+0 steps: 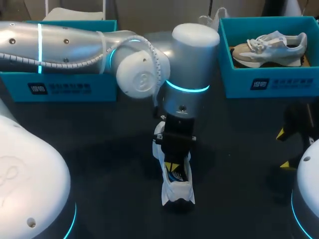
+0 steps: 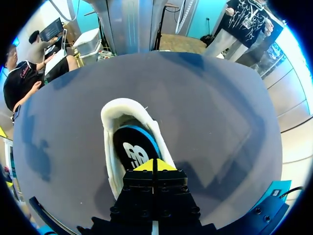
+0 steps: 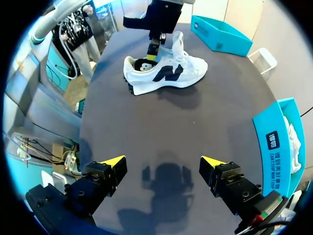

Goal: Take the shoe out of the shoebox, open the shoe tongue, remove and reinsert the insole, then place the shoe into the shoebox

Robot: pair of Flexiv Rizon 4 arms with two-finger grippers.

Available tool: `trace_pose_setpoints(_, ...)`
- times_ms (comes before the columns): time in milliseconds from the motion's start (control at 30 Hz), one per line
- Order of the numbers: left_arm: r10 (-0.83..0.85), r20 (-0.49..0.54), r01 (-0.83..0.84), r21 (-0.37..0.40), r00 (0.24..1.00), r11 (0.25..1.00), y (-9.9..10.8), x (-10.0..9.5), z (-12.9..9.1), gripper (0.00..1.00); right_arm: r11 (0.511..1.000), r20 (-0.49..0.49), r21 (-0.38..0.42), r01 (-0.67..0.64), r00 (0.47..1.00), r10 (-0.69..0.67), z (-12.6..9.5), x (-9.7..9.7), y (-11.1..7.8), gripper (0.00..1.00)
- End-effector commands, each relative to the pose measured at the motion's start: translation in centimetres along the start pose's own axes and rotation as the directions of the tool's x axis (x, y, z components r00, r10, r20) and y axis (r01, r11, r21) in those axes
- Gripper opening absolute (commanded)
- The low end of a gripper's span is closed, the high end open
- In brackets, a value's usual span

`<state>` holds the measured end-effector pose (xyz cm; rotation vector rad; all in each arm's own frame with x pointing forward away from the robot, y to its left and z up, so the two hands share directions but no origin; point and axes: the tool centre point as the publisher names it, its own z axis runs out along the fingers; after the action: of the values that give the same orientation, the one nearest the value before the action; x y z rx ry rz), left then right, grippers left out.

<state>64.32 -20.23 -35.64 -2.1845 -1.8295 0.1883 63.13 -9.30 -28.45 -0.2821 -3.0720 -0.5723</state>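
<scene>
Shoe [image 1: 179,193] lies mid-table [image 1: 99,149] with the left gripper [image 2: 155,165] pinched closed, holding nothing visible, just above its insole [image 2: 128,151], the right gripper [image 3: 164,161] gaping empty, and a second shoe [image 1: 269,47] inside the right shoebox [image 1: 269,83].

**Robot body: two arms, two grippers**

1. Left arm [image 1: 65,42]: enters from its own side and runs level across to the middle. Its wrist [image 1: 187,79] turns straight down, a lit cyan ring around its lower end.
2. Left gripper [image 1: 173,167]: hangs straight below that wrist, fingers pointing down. The yellow tips [image 2: 146,165] are pressed together with no gap showing between them. From the right wrist view it stands far ahead of the right gripper [image 3: 163,161].
3. Right arm [image 1: 309,167]: low at its own side, only partly in view.
4. Right gripper: fingers spread wide, yellow tips [image 3: 113,160] well apart, nothing between them.
</scene>
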Motion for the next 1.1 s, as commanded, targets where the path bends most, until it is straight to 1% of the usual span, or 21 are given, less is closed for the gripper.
trace_pose_setpoints(33,0.004,-0.013,-0.004,-0.007,1.0,1.0,-0.3,-0.5,0.3,0.0,1.0,0.003,0.002,0.0,1.0,0.0,-0.1,0.2,0.0,1.0)
trace_pose_setpoints(233,-0.039,-0.036,0.039,-0.013,0.999,0.999,-0.3,0.3,0.9,0.0,1.0,0.003,0.002,0.0,1.0,0.0,-0.1,0.2,0.0,1.0)
trace_pose_setpoints(400,-0.053,-0.018,0.053,0.003,0.998,0.999,0.0,0.6,1.5,0.0,1.0,0.003,0.002,0.0,1.0,0.0,-0.1,0.2,0.0,1.0)
trace_pose_setpoints(667,-0.053,-0.023,0.053,0.006,0.998,0.999,-0.2,-0.9,3.5,0.0,1.0,0.003,0.002,0.0,1.0,0.0,-0.1,0.2,0.0,1.0)
trace_pose_setpoints(833,-0.067,-0.001,0.067,0.017,0.998,0.998,0.1,-1.1,4.4,0.0,1.0,0.003,0.002,0.0,1.0,0.0,-0.1,0.2,0.0,1.0)
trace_pose_setpoints(933,-0.079,0.006,0.079,0.017,0.997,0.997,0.4,-1.1,4.4,0.0,1.0,0.003,0.002,0.0,1.0,0.0,-0.1,0.2,0.0,1.0)
trace_pose_setpoints(1100,-0.085,0.03,0.084,0.002,0.996,0.996,-0.2,-0.6,2.5,0.0,1.0,0.003,0.002,0.0,1.0,0.0,-0.1,0.2,0.0,1.0)
